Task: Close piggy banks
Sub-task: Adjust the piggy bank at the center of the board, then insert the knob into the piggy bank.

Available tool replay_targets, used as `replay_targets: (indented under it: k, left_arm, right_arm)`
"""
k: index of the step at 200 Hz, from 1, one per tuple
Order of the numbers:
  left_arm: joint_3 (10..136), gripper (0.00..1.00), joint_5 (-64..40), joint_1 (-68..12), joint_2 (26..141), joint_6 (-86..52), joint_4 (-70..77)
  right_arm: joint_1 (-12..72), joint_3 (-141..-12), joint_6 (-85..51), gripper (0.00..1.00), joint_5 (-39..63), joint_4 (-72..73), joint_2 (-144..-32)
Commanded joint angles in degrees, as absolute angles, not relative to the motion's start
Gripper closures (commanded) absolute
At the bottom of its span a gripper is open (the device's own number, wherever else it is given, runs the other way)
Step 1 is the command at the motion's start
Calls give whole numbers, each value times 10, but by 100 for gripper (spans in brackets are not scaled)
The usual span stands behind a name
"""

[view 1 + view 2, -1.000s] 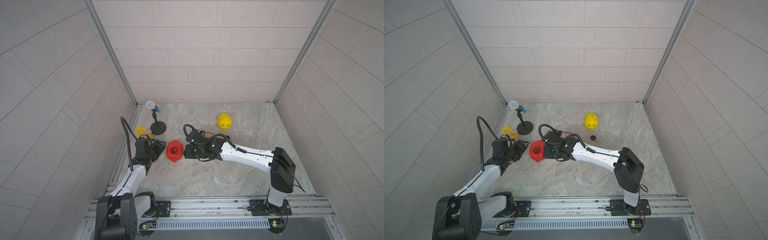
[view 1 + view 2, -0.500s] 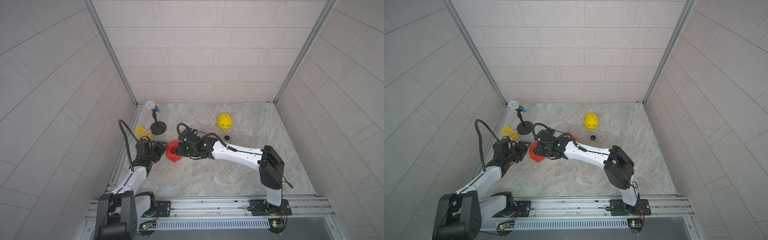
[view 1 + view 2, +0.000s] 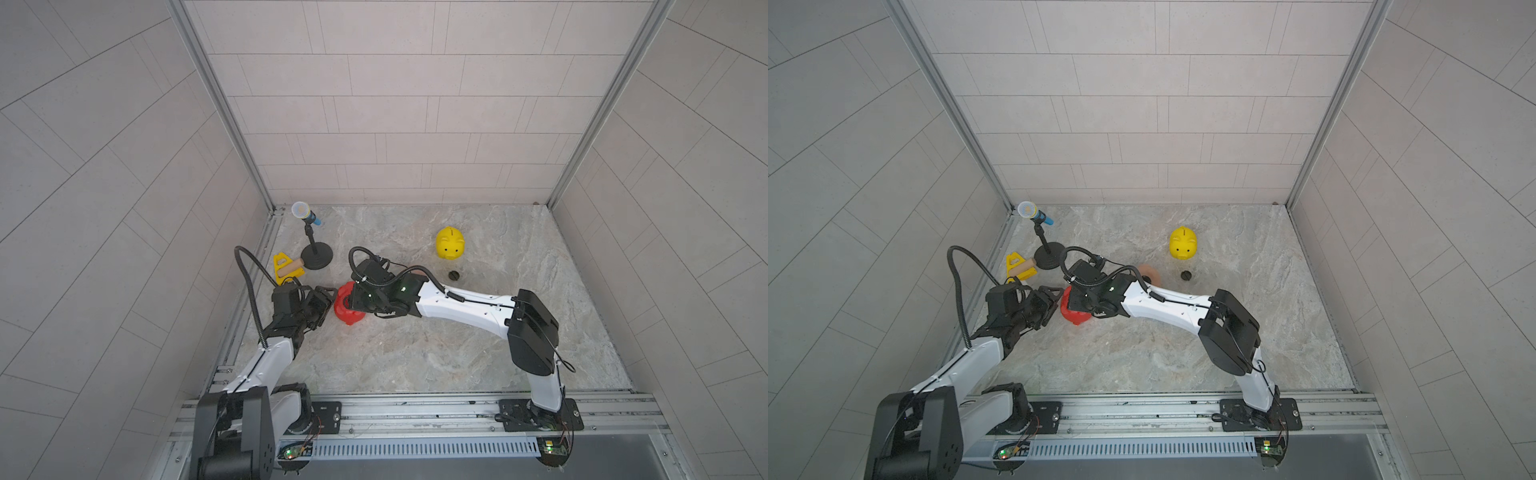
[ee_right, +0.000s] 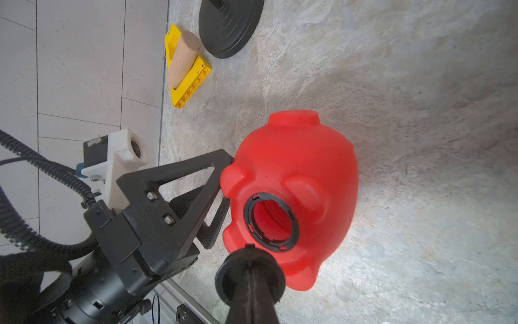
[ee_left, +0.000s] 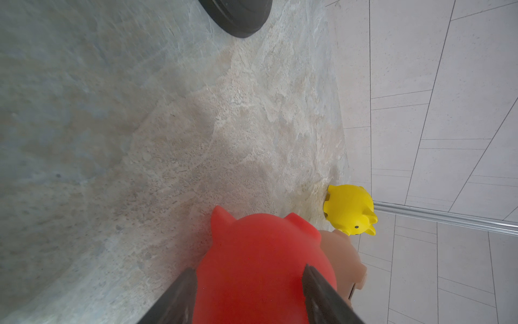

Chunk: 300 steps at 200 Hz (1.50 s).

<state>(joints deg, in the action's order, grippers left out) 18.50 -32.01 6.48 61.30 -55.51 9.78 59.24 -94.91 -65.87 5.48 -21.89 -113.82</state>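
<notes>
**A:** What has the left claw (image 5: 249,270) got?

**B:** The red piggy bank (image 4: 302,168). One dark finger (image 5: 179,294) presses each flank, so the claw is about half wide and closed on the body. The pig lies on its back on the bench (image 3: 415,353).

**A:** And the right claw (image 4: 250,269)?

**B:** It is pinched narrow on a round black cap (image 4: 269,277). The pig's belly hole (image 4: 271,223) faces that claw. The hole is open, with a black ring around it and red showing inside. The cap sits just in front of the ring's edge and is not seated in it.

**A:** Where are the other pigs?

**B:** The peach-pink piggy bank (image 5: 342,252) is right behind the red one, on the far side from the left claw. I can't tell whether they touch. The yellow piggy bank (image 3: 450,244) stands upright further out, well away from both claws.

**A:** Anything else near the claws?

**B:** A second black cap (image 3: 454,274) lies on the bench beside the yellow pig, behind the right claw's wrist. Off to one side of the left claw are a microphone stand (image 3: 317,257) and a yellow triangular toy (image 4: 187,64) with a wooden peg on it.
</notes>
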Motion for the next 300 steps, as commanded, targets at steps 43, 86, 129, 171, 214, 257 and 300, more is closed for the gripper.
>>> replay_targets:
  k: [43, 86, 129, 171, 214, 257, 300]
  left_arm:
    - [170, 34, -330, 68, 612, -549, 93]
    - [171, 34, -330, 69, 624, -543, 95]
    - [171, 34, -331, 69, 639, -539, 100]
    - [170, 34, -329, 70, 640, -534, 99]
    - [171, 34, -329, 70, 641, -532, 99]
    - [171, 34, -326, 71, 641, -529, 97]
    - [170, 34, -324, 70, 642, -526, 96]
  right_arm:
    - [596, -981, -673, 100, 41, -252, -1168]
    - [596, -1001, -678, 100, 37, -264, -1188]
    - [597, -1010, -684, 100, 25, -275, -1199]
    - [598, -1006, -687, 100, 18, -279, -1199]
    - [599, -1003, -691, 100, 4, -286, -1195]
    - [599, -989, -700, 100, -11, -290, -1189]
    - [599, -979, -706, 100, -15, -286, -1187]
